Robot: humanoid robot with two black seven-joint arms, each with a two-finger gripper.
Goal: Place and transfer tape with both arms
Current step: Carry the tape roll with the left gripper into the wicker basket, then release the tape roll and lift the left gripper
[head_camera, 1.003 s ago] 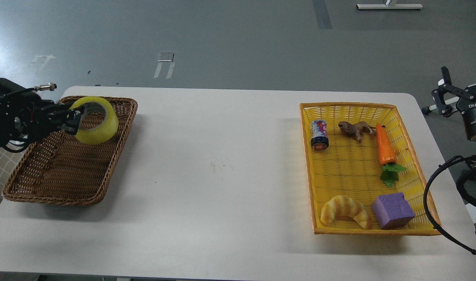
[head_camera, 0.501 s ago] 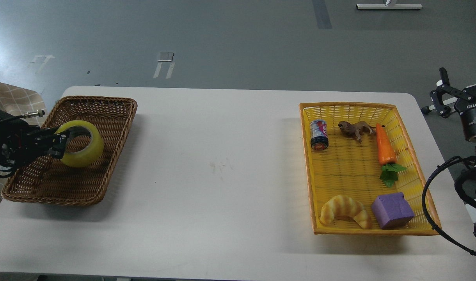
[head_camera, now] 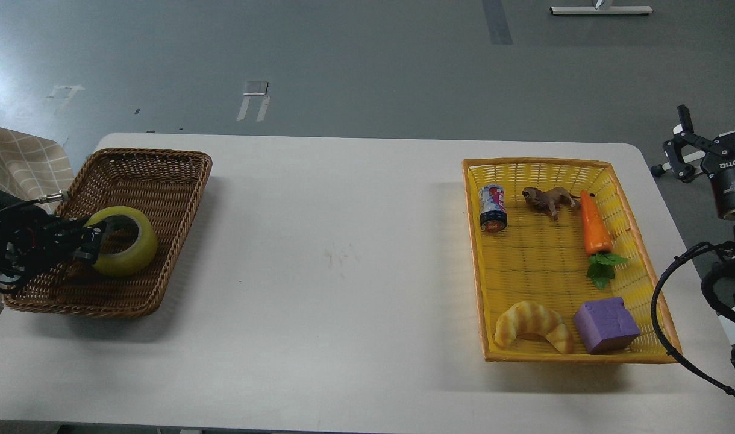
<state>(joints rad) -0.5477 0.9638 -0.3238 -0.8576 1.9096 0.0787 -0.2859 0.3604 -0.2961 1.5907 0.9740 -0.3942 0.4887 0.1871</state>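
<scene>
While left gripper [head_camera: 93,244] pinches tape [head_camera: 121,248] wall at left of frame, roll sits low in brown basket [head_camera: 162,181]. Best: settle roll flat, then release cleanly. Right gripper [head_camera: 681,144], right edge, fingers spread, idle.

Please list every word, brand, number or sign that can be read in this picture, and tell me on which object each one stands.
"ROBOTIQ", white letters seen inverted, on the black body of the right pincer.
Red, white and blue label on the small can in the yellow basket: too small and blurred to read.
Nothing readable on the tape or elsewhere.
</scene>
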